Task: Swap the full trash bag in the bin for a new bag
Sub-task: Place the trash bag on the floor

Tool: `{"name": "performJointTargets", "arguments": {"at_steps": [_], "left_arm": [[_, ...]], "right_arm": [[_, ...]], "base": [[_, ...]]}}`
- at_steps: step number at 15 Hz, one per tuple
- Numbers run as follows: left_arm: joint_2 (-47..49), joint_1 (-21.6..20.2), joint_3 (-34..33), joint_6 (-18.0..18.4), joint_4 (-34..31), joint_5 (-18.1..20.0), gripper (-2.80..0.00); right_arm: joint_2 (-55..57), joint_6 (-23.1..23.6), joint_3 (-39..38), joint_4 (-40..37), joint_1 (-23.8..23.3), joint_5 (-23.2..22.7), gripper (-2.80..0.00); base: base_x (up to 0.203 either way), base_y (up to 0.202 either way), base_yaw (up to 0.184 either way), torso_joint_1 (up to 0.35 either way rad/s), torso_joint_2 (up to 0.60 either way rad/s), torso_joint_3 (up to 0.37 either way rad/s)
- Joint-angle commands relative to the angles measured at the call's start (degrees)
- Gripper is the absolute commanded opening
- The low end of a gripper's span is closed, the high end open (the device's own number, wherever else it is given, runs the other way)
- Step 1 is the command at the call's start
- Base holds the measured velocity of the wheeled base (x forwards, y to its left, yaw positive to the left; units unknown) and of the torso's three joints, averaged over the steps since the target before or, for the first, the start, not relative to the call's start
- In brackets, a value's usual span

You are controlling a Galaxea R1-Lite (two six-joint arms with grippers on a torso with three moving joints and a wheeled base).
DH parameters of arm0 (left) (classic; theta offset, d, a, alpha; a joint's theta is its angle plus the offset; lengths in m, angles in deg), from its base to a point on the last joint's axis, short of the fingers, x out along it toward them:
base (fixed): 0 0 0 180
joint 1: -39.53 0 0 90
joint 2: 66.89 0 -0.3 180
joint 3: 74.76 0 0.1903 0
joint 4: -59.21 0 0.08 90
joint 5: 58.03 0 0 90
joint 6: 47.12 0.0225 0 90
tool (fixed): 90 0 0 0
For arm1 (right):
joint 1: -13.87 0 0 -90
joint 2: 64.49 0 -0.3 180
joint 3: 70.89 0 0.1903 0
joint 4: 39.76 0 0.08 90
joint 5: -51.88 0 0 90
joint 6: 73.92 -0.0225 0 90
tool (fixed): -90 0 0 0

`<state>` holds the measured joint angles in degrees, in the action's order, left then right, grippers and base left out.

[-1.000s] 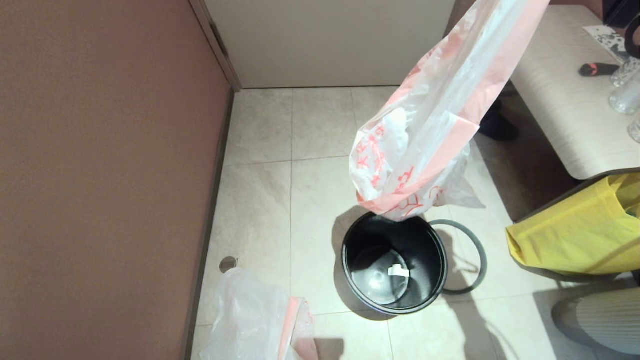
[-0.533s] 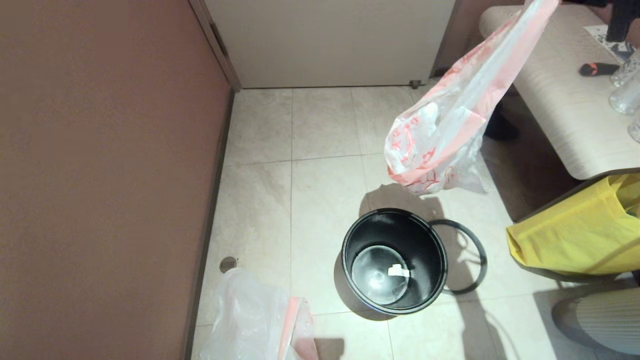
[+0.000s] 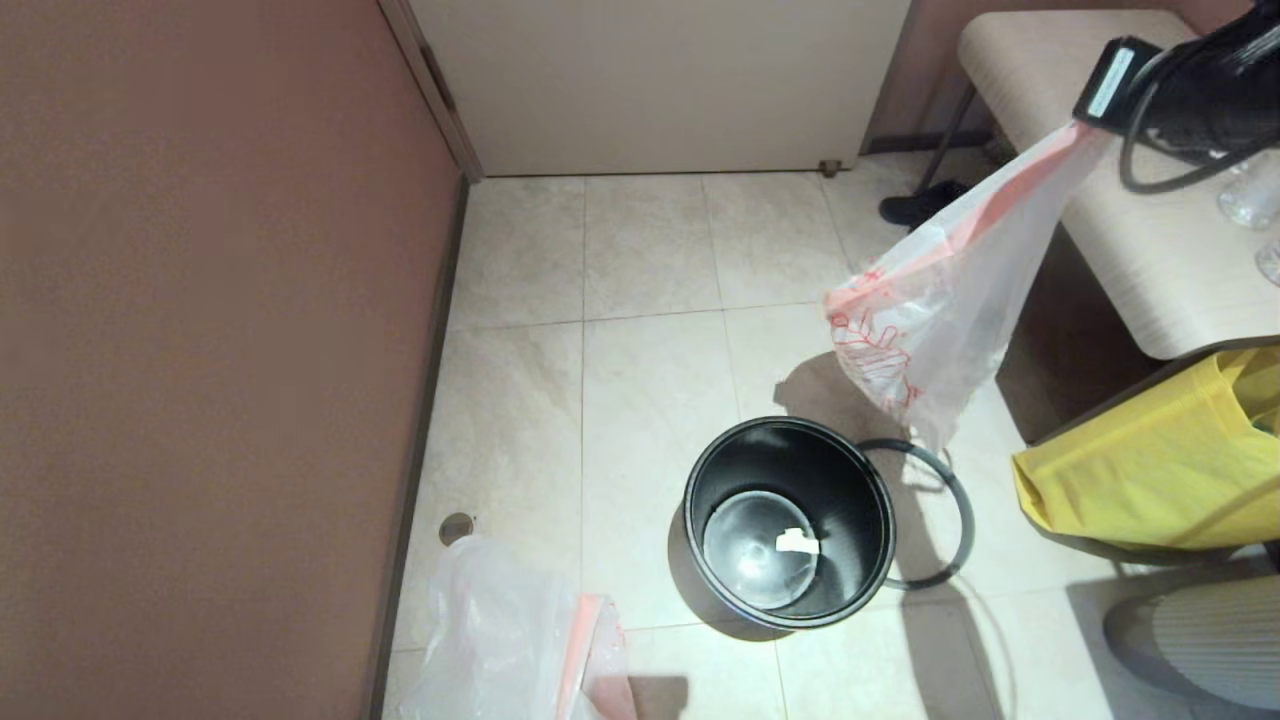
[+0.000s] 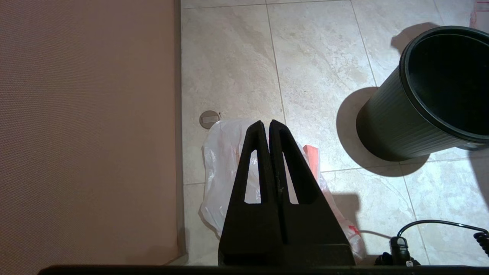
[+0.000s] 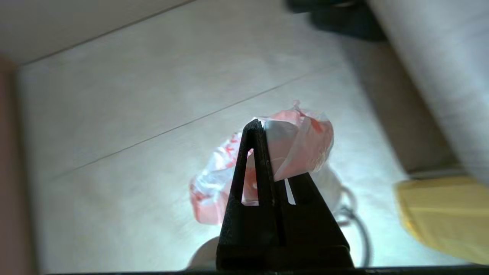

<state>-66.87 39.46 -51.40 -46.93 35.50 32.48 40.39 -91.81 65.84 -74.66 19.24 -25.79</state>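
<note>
The black bin (image 3: 788, 520) (image 4: 397, 118) stands upright on the tiled floor, holding only a white scrap. Its grey hoop (image 3: 945, 505) lies on the floor against its right side. My right gripper (image 3: 1088, 118) (image 5: 263, 126) is shut on the pink rim of the full trash bag (image 3: 935, 310) (image 5: 301, 145), a translucent bag with red print. That bag hangs up and right of the bin, its tip just above the hoop. The new bag (image 3: 510, 650) (image 4: 225, 168), smooth white with a pink band, lies by the left wall. Above it hovers my left gripper (image 4: 265, 122), shut and empty.
A brown wall runs along the left and a white door closes the back. At the right stand a beige table (image 3: 1130, 230) carrying glasses (image 3: 1250, 190) and a yellow bag (image 3: 1150, 470). A dark shoe (image 3: 915, 205) sits by the table leg. A floor drain (image 3: 456, 527) is near the wall.
My right gripper has carried the full trash bag from over the bin to the right and lower, toward the table. The bin, hoop and new bag stayed put.
</note>
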Motion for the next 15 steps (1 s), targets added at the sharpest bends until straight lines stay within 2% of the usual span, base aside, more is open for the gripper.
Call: {"name": "performJointTargets", "arguments": {"at_steps": [1,5,9,12,15], "left_arm": [[-0.02,-0.01,0.0,-0.01,-0.01,0.02,-2.8],[-0.02,-0.01,0.0,-0.01,-0.01,0.02,-2.8],[-0.02,-0.01,0.0,-0.01,-0.01,0.02,-2.8],[-0.02,-0.01,0.0,-0.01,-0.01,0.02,-2.8],[-0.02,-0.01,0.0,-0.01,-0.01,0.02,-2.8]], "right_arm": [[5.97,0.5,-0.17,2.94,-1.87,5.6,-2.8],[13.0,2.0,-0.36,4.76,-5.7,11.11,-2.8],[19.22,2.82,-0.97,7.16,-8.29,11.24,-2.8],[22.29,3.04,-5.56,10.42,-8.49,10.6,-2.8],[25.65,4.2,-5.82,10.8,-8.29,10.47,-2.8]], "base": [[0.0,0.0,0.0,0.0,0.0,0.0],[0.0,0.0,0.0,0.0,0.0,0.0],[0.0,0.0,0.0,0.0,0.0,0.0],[0.0,0.0,0.0,0.0,0.0,0.0],[0.0,0.0,0.0,0.0,0.0,0.0]]}}
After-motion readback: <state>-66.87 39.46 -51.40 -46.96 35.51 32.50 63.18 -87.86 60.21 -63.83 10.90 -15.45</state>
